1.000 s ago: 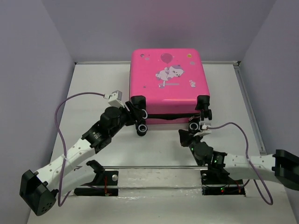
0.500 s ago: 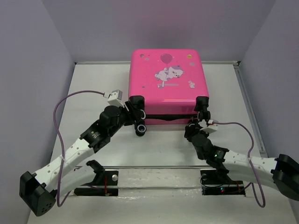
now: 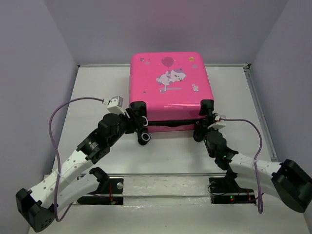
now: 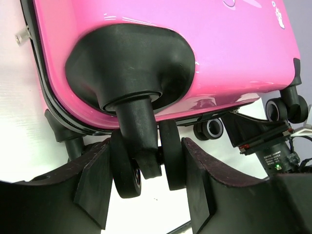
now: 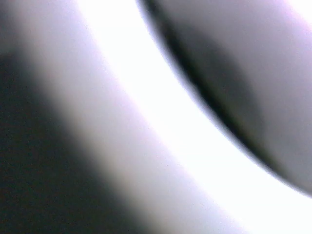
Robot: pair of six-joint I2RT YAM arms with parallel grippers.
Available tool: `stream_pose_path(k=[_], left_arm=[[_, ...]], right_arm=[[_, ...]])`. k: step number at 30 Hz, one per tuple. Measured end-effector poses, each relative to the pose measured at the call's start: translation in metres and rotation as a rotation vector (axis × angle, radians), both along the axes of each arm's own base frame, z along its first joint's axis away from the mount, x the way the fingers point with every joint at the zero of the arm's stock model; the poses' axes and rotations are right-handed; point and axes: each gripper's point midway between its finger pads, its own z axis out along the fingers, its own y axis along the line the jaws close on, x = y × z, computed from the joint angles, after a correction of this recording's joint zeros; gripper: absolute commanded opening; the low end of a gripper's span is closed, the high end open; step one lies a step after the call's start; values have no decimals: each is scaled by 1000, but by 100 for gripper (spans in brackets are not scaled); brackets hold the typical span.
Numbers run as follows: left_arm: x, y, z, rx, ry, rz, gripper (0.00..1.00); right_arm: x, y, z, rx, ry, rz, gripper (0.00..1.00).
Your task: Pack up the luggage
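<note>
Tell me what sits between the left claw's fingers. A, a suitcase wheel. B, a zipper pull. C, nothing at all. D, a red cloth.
A: in the left wrist view, the left claw grips a black wheel at the corner of the pink suitcase, one finger pressed against each side.

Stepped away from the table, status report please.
Left gripper clamped on a wheel. Right gripper at opposite near corner, grip unclear. Luggage flat, lid down. Nothing seen in the way.
</note>
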Motion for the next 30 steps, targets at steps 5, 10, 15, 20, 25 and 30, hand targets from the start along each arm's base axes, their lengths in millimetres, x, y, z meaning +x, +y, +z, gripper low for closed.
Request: stream_pose_path(k=[5, 10, 15, 20, 25, 30], left_arm=[[-1, 6, -2, -6, -5, 21, 6], [-1, 6, -3, -25, -12, 24, 6], [-1, 5, -5, -42, -13, 26, 6], [0, 5, -3, -54, -16, 28, 6], [-2, -1, 0, -94, -16, 7, 6], [-4, -3, -8, -95, 0, 0, 6]], right_arm=[[1, 12, 3, -33, -18, 99, 35], [0, 17, 8, -35, -33, 137, 44], [-1, 19, 11, -23, -39, 156, 41], [-2, 21, 13, -16, -46, 169, 24], [-2, 29, 26, -2, -92, 208, 7], [-3, 33, 24, -5, -89, 235, 7]])
